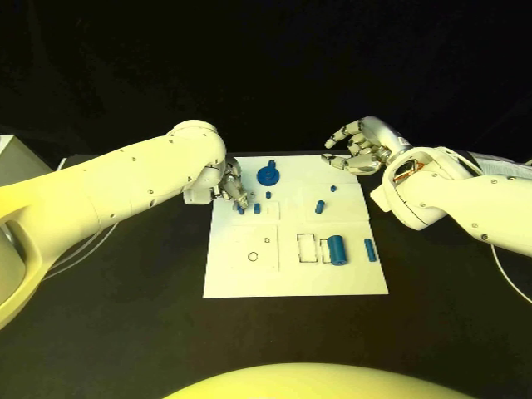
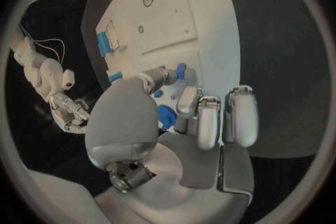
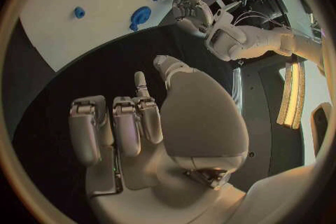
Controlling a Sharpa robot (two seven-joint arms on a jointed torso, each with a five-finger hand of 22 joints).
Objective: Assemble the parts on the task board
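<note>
Placing step: left hand fingers curled at small blue pegs on task board, grasp likely. Right hand empty, fingers curled. Next: release the peg.

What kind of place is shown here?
Probably a robot test bench: a black table carries a white task board with small blue parts, and a robot hand reaches over it.

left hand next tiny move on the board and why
Probably open the left hand to release the small blue peg in its fingertips: it hovers at the task board's left edge holding the peg, while the right hand waits nearly shut, off the board.
</note>
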